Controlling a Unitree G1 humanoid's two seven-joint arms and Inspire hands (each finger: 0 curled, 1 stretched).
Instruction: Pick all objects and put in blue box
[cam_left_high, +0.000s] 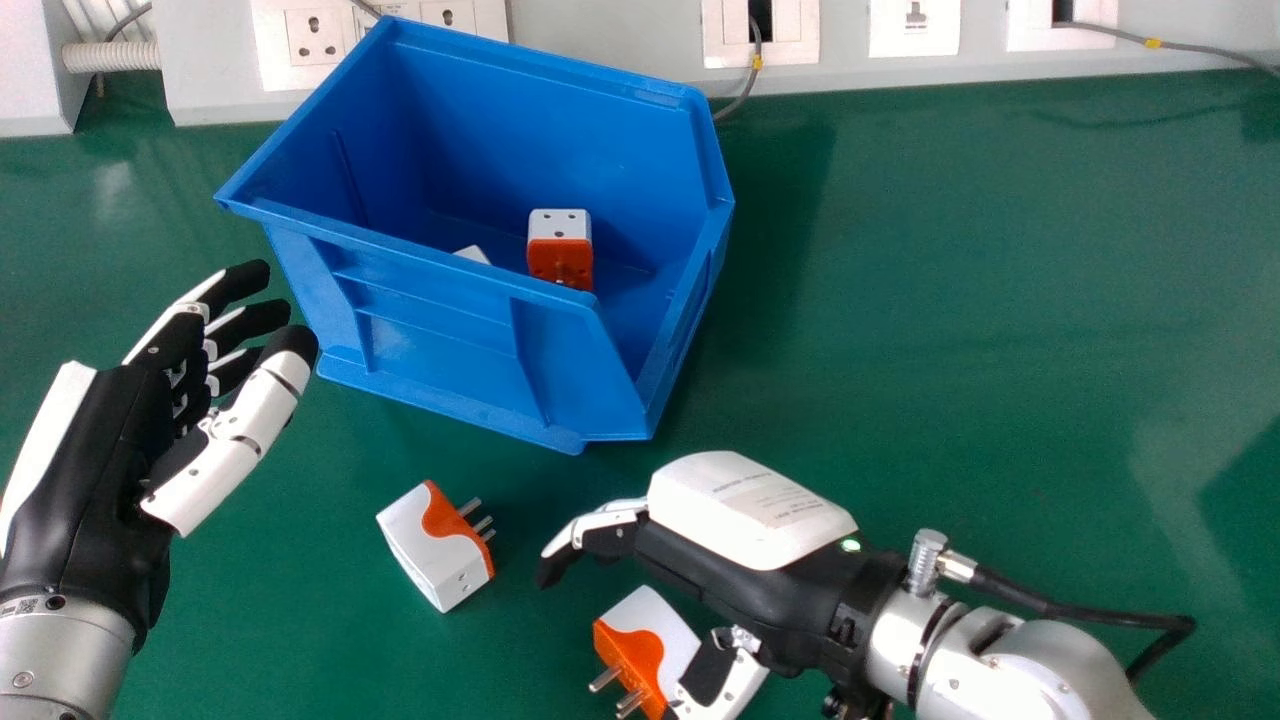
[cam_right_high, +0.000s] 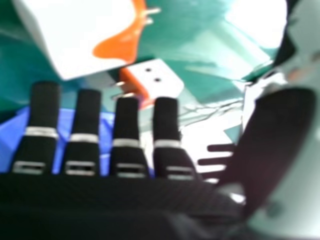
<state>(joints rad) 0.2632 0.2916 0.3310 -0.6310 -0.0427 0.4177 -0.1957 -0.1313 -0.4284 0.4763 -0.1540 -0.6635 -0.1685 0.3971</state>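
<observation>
Pins (cam_left_high: 483, 523) jut from a white-and-orange adapter (cam_left_high: 425, 550) on the green table (cam_left_high: 950, 300) before the blue box (cam_left_high: 430, 345), and from a matching adapter (cam_left_high: 655, 630) beside our open, empty right hand (cam_left_high: 730, 590); another adapter (cam_left_high: 560, 228) sits inside the box. Our left hand (cam_left_high: 110, 450), relaxed, empty, is beside it. Small print marks the right's white cover (cam_left_high: 740, 500).

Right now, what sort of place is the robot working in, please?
Probably a lab or workshop bench: a green worktop, power sockets behind it, and a blue storage bin holding a plug adapter.
</observation>
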